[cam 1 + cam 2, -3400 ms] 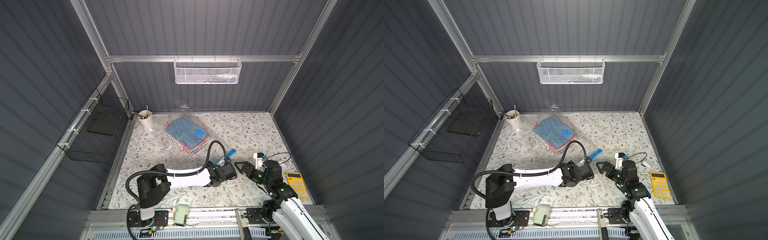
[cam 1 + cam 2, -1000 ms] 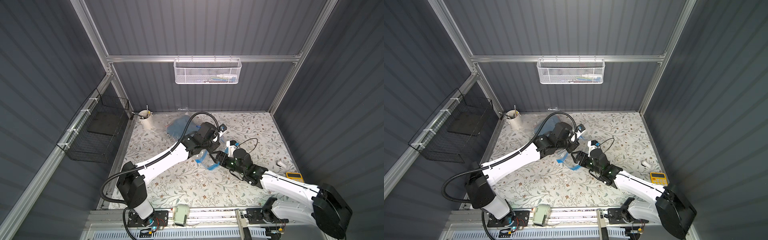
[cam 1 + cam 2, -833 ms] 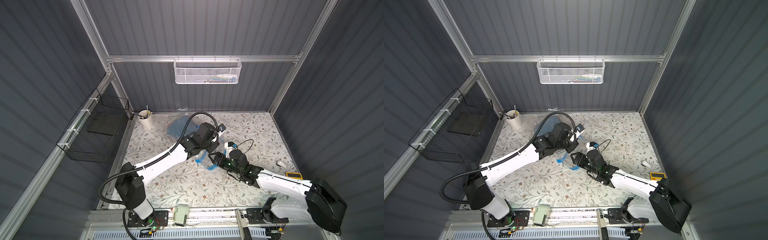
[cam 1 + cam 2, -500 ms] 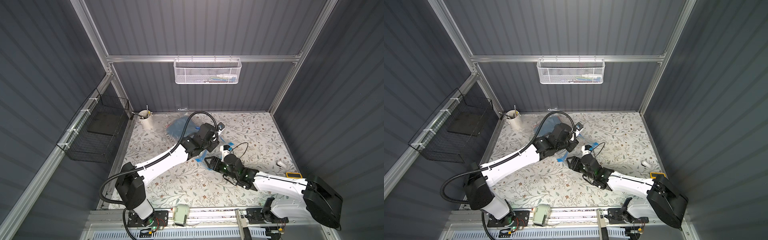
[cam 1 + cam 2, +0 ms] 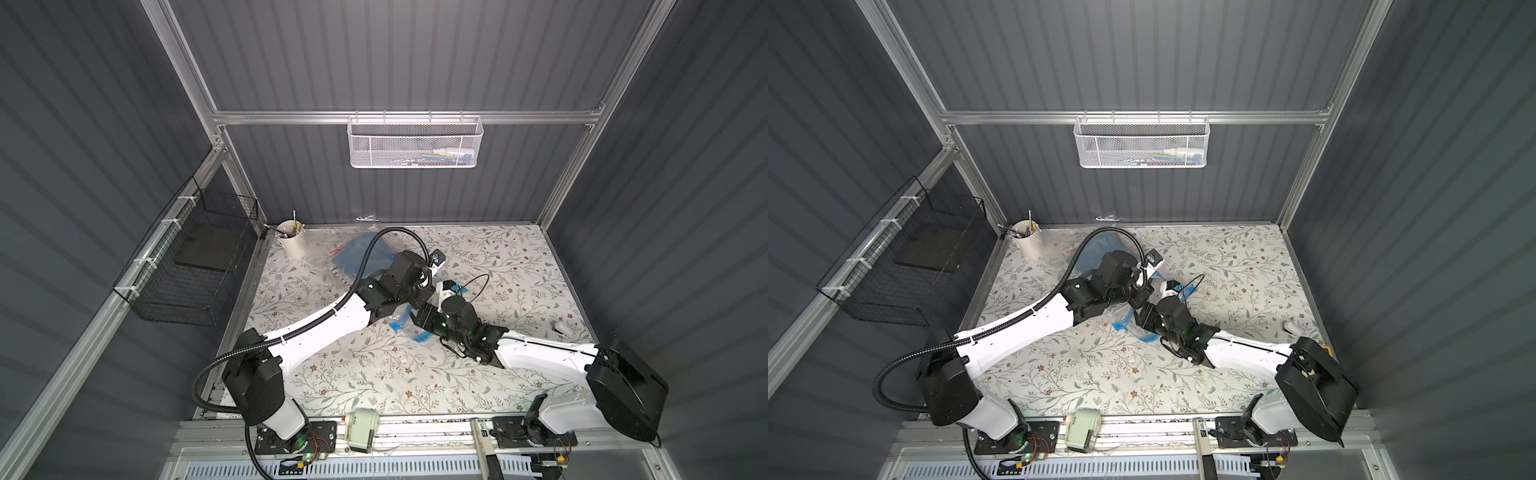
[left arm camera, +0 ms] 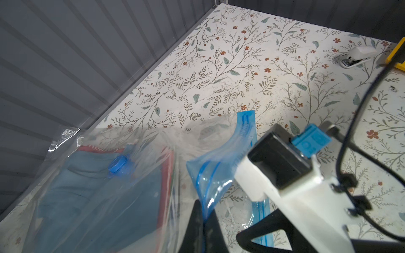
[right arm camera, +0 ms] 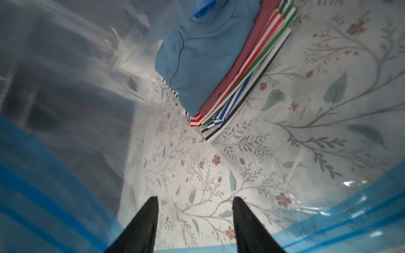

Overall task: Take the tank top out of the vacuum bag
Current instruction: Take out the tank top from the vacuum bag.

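The tank top (image 7: pixel 197 54), apparently the blue ribbed garment topping the folded stack (image 7: pixel 236 94), lies deep inside the vacuum bag (image 6: pixel 98 197) on the desk (image 6: pixel 241 65). The left gripper (image 6: pixel 205 221) is pinched on the bag's blue zip strip (image 6: pixel 245 122), holding the mouth up. The right gripper (image 7: pixel 195 199) sits inside that mouth, jaws apart, short of the cloth. The fabric looks soft, light and limp, so pinch its near folded corner, top layer only. The film looks slippery.

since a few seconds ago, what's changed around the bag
Left arm raised the bag's zip edge up and rearward, left jaws shut on it. Right arm swung in from the right; right jaws, open, now sit inside the bag's mouth. Clothes and cup stayed.
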